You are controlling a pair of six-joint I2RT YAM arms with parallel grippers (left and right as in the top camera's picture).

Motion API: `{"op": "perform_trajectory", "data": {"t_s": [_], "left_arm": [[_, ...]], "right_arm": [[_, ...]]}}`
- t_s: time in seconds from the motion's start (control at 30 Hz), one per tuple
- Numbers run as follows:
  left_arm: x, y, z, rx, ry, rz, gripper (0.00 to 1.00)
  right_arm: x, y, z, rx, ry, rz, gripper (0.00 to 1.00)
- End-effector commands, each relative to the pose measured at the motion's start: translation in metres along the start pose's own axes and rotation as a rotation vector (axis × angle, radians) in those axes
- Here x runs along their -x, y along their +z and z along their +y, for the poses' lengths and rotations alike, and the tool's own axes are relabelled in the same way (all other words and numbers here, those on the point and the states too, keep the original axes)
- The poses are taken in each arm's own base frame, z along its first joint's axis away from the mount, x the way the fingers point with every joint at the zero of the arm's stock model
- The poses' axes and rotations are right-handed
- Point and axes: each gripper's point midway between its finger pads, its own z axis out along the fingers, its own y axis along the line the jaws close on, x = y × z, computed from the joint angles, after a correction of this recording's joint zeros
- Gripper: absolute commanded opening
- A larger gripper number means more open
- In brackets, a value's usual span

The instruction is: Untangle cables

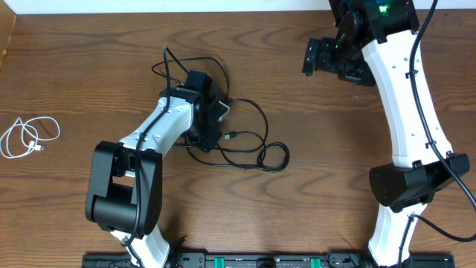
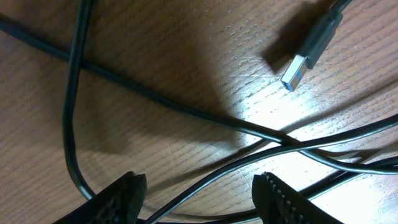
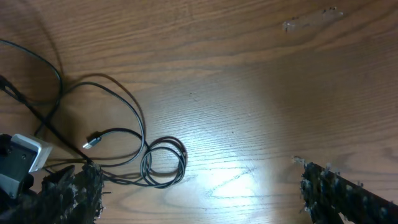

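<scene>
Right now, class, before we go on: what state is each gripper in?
Left gripper: open, jaws either side of the black cables, nothing clamped.
Right gripper: open, holding nothing.

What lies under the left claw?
Under the left claw, black cables cross on the wooden table, a blue-tipped USB plug just beyond. Overhead, the arm hides that crossing.
</scene>
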Motion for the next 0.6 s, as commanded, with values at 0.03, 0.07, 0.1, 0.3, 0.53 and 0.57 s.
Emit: {"op": "perform_trajectory", "data": {"t_s": [0.03, 0.07, 0.1, 0.3, 0.53, 0.57], "left_arm": [[-0.017, 0.010, -0.005, -0.013, 0.019, 0.051, 0.60], [-0.020, 0.012, -0.005, -0.011, 0.031, 0.061, 0.60], [-0.022, 0.013, -0.004, -0.006, 0.038, 0.068, 0.60], [-0.027, 0.018, -0.003, 0.006, 0.038, 0.079, 0.60], [-0.020, 0.019, 0.003, 0.034, 0.055, 0.050, 0.58], [-0.019, 0.019, 0.003, 0.036, 0.055, 0.047, 0.57]], "right_arm": [[0.000, -0.002, -0.001, -0.008, -0.011, -0.009, 0.99], [0.000, -0.002, -0.001, -0.008, -0.011, -0.009, 0.99], [0.000, -0.002, -0.001, -0.008, -0.011, -0.009, 0.99], [0.000, -0.002, -0.001, -0.008, -0.011, -0.009, 0.99], [0.000, -0.002, -0.001, -0.008, -0.011, -0.009, 0.99], [0.000, -0.002, -0.001, -0.008, -0.011, -0.009, 0.99]]}}
